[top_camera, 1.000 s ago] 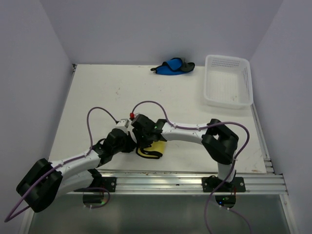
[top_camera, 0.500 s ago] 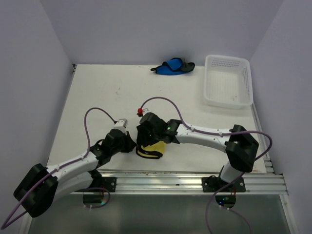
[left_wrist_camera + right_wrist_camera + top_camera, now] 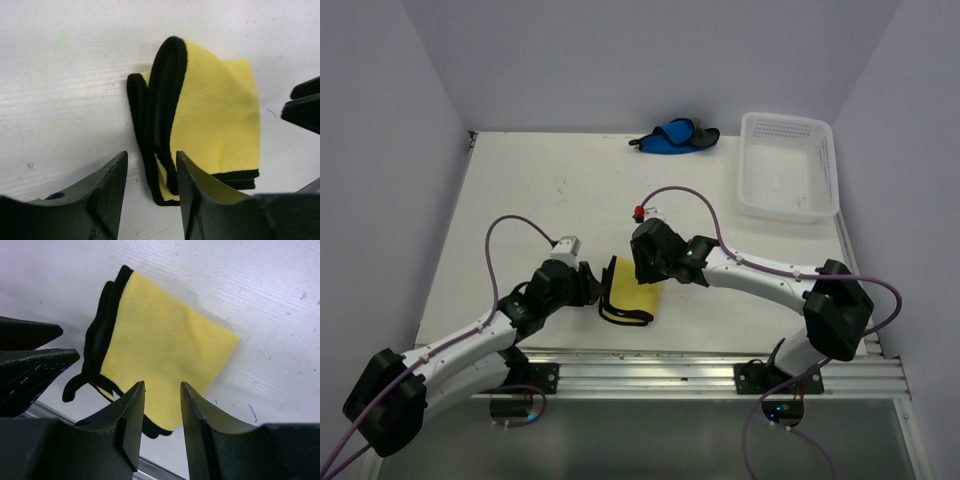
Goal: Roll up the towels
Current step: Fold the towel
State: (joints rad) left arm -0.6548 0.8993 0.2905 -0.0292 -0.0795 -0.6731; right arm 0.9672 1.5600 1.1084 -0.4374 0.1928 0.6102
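item: yellow towel (image 3: 632, 298), on the near part of the table (image 3: 540, 190), folded into a loose flat packet with its dark edging stacked in layers along the left side. left gripper (image 3: 151, 155): just left of the yellow towel, jaws spread, nothing between them. right gripper (image 3: 162, 385): just beyond the yellow towel, toward its right, jaws likewise apart and empty. judgement: the packet looks loosely folded rather than rolled. to do the step well, take the layered edge low at both ends together and turn it over evenly, so the roll comes tight and square. blue towel (image 3: 672, 136): bunched, well beyond the yellow towel, not yet rolled. white basket (image 3: 785, 212): well beyond and right of the yellow towel. surface: white, scuffed, faintly marked. room: plain pale walls (image 3: 620, 60) on three sides.
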